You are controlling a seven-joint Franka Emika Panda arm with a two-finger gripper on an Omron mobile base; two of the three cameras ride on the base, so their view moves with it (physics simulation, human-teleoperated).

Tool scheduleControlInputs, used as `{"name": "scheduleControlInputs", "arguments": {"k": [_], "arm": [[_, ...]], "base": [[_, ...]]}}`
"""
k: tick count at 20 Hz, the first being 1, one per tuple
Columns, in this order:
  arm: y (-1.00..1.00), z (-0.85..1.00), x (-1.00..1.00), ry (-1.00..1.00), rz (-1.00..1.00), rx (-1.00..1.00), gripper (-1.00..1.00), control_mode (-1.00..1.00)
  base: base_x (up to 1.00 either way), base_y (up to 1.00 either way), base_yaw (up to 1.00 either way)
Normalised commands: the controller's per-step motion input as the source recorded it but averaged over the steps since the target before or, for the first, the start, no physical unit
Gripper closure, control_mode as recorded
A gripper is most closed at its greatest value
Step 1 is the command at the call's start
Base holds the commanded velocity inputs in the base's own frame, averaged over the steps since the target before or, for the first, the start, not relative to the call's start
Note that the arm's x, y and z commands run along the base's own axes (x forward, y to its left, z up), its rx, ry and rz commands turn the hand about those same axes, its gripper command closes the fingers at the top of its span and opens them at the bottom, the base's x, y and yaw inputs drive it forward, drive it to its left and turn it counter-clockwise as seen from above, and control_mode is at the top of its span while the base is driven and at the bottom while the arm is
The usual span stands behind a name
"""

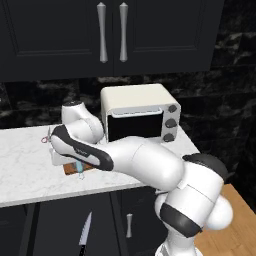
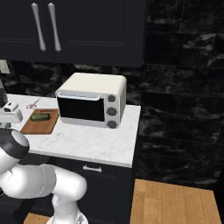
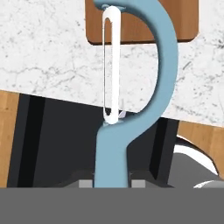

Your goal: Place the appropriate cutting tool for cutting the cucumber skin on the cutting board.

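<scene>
My gripper is shut on the peeler. Its light-blue handle rises between my fingers, and the silvery blade reaches over the near edge of the cutting board. In the left base view the peeler hangs from my hand over the reddish-brown cutting board near the counter's front edge. The right base view shows the cutting board with the dark-green cucumber lying on it, beside my hand at the left edge.
A cream toaster oven stands on the white marble counter right of the board. Pink-handled scissors lie behind the board. The black-handled knife shows low in front of the dark cabinets. The counter ends just right of the oven.
</scene>
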Motion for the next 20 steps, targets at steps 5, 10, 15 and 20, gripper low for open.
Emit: {"name": "scheduleControlInputs", "arguments": {"k": [5, 10, 15, 20], "arm": [[0.00, -0.04, 0.65, -0.03, 0.00, -0.01, 1.00, -1.00], [0.00, -0.18, 0.60, -0.01, 0.00, -0.01, 1.00, -1.00], [0.00, -0.40, 0.63, 0.00, 0.00, -0.02, 1.00, -1.00], [0.01, -0.43, 0.57, 0.00, 0.00, -0.02, 1.00, -1.00]], "base": [[0.00, 0.00, 0.00], [0.00, 0.00, 0.00], [0.00, 0.00, 0.00], [0.00, 0.00, 0.00]]}}
